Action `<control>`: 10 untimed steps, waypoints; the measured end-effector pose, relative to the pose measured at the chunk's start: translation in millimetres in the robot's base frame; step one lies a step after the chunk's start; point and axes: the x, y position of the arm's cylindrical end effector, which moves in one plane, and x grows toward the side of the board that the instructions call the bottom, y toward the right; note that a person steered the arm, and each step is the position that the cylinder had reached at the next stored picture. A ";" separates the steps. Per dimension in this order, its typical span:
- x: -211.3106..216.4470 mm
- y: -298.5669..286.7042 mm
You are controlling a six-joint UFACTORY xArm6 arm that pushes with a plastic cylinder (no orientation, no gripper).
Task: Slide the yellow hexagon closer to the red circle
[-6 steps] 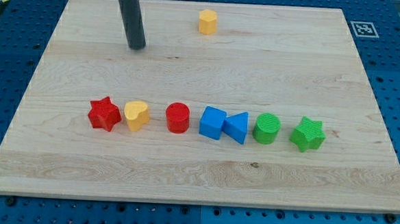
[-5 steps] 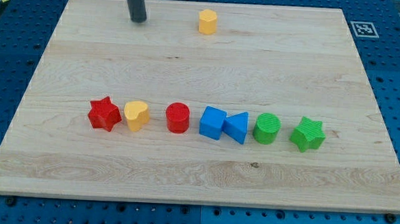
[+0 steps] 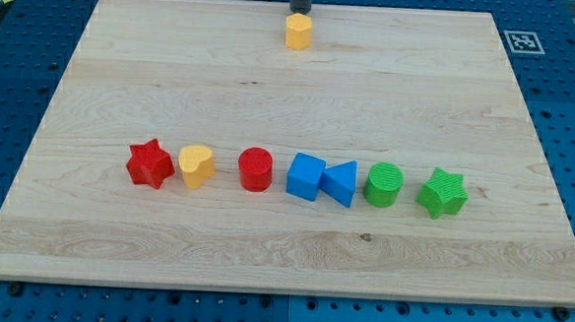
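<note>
The yellow hexagon (image 3: 297,30) stands near the top edge of the wooden board, a little right of centre. My tip (image 3: 300,11) is just above it in the view, at the board's top edge, right against or very close to the hexagon. The red circle (image 3: 255,169) stands far below, in a row of blocks across the board's middle.
The row runs left to right: red star (image 3: 150,164), yellow heart (image 3: 197,165), red circle, blue cube (image 3: 305,177), blue triangle (image 3: 342,183), green circle (image 3: 384,185), green star (image 3: 443,194). The wooden board (image 3: 125,64) lies on a blue pegboard table.
My tip moved from the board's upper left up to the top edge, then right to just behind the yellow hexagon. No block has moved.
</note>
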 end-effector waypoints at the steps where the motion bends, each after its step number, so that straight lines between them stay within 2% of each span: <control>1: 29.3 0.0; 6: 117.8 -8.1; 9: 141.9 -38.8; 10: 165.1 -46.6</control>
